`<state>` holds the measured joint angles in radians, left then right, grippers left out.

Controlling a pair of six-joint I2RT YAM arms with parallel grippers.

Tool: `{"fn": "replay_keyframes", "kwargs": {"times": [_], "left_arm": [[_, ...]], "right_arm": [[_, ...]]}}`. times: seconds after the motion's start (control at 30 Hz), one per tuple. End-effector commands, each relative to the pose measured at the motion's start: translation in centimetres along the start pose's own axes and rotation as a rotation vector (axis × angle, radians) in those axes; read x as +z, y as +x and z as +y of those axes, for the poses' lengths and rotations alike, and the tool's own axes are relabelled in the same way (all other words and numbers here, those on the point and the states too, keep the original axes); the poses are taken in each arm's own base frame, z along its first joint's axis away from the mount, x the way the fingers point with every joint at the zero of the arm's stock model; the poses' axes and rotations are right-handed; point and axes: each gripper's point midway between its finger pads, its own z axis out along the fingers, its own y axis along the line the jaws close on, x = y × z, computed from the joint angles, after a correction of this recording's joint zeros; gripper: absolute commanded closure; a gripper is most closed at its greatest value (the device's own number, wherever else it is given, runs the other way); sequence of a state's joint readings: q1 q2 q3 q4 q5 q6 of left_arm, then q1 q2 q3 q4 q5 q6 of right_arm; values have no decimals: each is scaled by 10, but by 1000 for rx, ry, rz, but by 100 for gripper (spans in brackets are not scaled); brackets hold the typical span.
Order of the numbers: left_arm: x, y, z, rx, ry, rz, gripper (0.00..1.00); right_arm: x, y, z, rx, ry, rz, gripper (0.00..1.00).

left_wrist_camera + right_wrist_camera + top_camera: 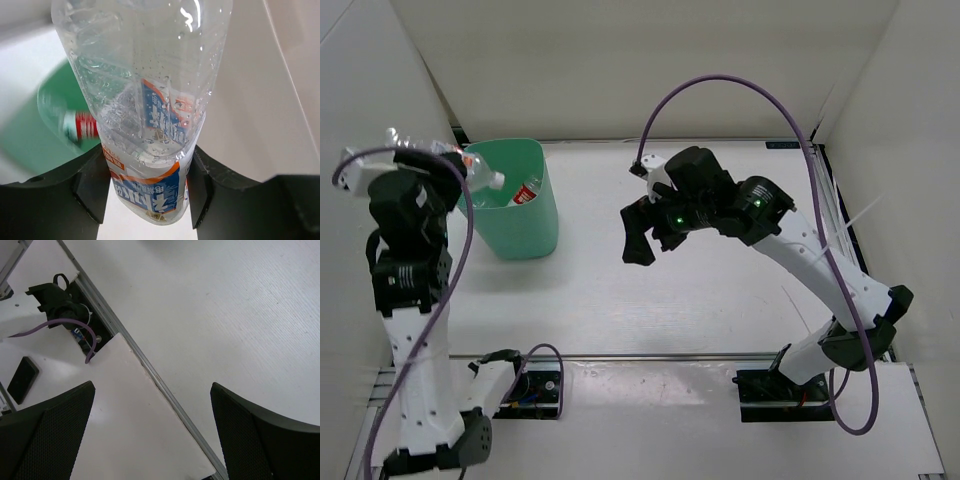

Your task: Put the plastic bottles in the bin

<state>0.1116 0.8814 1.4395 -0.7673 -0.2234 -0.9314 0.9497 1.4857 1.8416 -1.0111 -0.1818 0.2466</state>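
My left gripper (438,163) is shut on a clear plastic bottle (470,170) with a blue-white label and a white cap. It holds the bottle in the air at the left rim of the mint-green bin (525,236), cap pointing over the opening. In the left wrist view the bottle (150,100) fills the space between the black fingers (92,185), with the bin (25,140) below. A red-labelled bottle (527,192) lies inside the bin and also shows in the left wrist view (80,125). My right gripper (642,235) is open and empty above the middle of the table (152,435).
White walls close in the table on the left, back and right. A metal rail (150,375) runs along the table's near edge. The left arm's base with cables (60,297) and a flat black object (22,380) sit on the near shelf.
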Motion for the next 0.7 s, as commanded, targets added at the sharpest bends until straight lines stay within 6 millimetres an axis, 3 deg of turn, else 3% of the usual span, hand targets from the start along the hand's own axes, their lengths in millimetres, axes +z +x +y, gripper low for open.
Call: {"fn": "replay_keyframes", "kwargs": {"times": [0.0,0.07,0.1,0.17,0.27,0.37,0.5,0.53,0.57,0.6,0.63,0.67], "left_arm": [[60,-10,3,278,-111,-66,45],[80,-14,8,340,-184,-103,40],[97,-4,11,354,-207,-89,36],[108,10,9,430,-200,-78,0],[107,25,3,481,-194,-60,0],[85,15,-12,530,-175,-114,0],[37,-25,-15,535,-188,-238,0],[20,-29,-1,526,-188,-253,0],[12,-26,11,504,-191,-247,0],[5,-20,26,509,-204,-232,0],[5,2,52,538,-227,-172,0],[-13,3,65,484,-208,-169,0]], "right_arm": [[0,-21,11,-54,-47,-62,0],[0,-24,13,-56,-57,-64,0],[0,-24,13,-56,-57,-64,0],[2,-26,10,-55,-43,-67,0],[2,-27,-10,-1,66,-86,0],[-4,-25,-35,120,130,-94,0],[-14,-19,-62,321,129,-72,0],[-19,-17,-57,358,76,-66,0],[-19,-8,-75,424,90,-56,0],[-21,-8,-79,451,72,-73,0],[-30,-7,-80,469,56,-101,0],[-36,-5,-90,500,49,-122,0]]}}
